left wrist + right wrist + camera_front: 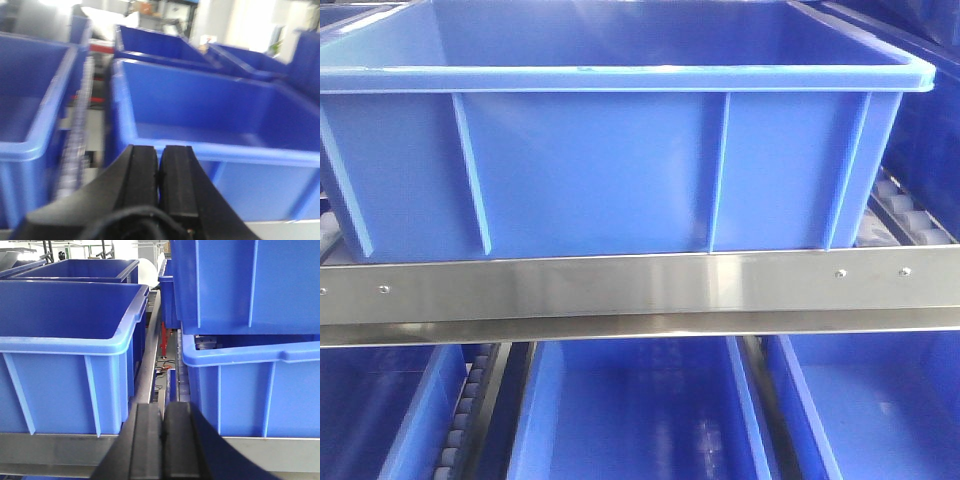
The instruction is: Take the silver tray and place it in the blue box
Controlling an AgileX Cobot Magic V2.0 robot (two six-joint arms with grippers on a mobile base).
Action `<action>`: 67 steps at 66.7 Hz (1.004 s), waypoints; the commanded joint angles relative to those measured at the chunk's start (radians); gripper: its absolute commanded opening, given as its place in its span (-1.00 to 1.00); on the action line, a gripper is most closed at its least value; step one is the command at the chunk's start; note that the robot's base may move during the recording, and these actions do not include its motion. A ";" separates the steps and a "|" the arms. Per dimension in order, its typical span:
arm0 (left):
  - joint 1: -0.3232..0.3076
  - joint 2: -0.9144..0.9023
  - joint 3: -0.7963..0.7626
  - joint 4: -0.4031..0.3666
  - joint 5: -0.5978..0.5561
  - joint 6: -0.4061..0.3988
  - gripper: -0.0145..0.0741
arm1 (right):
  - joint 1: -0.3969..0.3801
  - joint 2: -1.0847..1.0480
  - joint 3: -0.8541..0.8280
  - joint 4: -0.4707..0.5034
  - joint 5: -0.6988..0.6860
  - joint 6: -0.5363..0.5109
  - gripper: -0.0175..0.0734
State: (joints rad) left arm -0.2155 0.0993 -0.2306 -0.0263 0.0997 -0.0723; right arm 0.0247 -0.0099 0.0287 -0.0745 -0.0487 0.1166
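blue box (590,170) unlabelled; left pincer (159,165), right pincer (162,422) closed, empty.

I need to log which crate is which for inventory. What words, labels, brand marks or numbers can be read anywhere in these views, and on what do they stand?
None can be read.
The blue box: plain ribbed walls, no label.
The steel rail: only rivets.
A small white and red item on the far crates in the left wrist view: too blurred to read.
left gripper and right gripper: no marking.

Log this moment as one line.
left gripper: shut, empty | right gripper: shut, empty | silver tray: not in view | large bright-blue plastic crate: on rack
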 commanded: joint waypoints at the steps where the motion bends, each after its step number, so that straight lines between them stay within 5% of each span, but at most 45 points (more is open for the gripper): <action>1: 0.066 -0.012 0.013 -0.033 -0.057 0.122 -0.70 | 0.000 -0.022 -0.019 -0.012 -0.095 -0.012 -0.50; 5: 0.113 -0.036 0.051 -0.092 -0.059 0.167 -0.70 | 0.000 -0.022 -0.019 -0.012 -0.095 -0.012 -0.50; 18: 0.185 -0.119 0.169 -0.092 -0.059 0.148 -0.70 | 0.000 -0.022 -0.019 -0.012 -0.095 -0.012 -0.50; 29: 0.185 -0.127 0.282 -0.080 -0.172 0.144 -0.70 | 0.000 -0.022 -0.019 -0.012 -0.095 -0.012 -0.50; 67: 0.177 -0.127 0.279 -0.040 -0.156 0.102 -0.70 | 0.000 -0.022 -0.019 -0.012 -0.094 -0.012 -0.50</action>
State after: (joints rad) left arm -0.0313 -0.0118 0.0306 -0.0662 0.0375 0.0382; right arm 0.0247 -0.0099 0.0287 -0.0750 -0.0487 0.1166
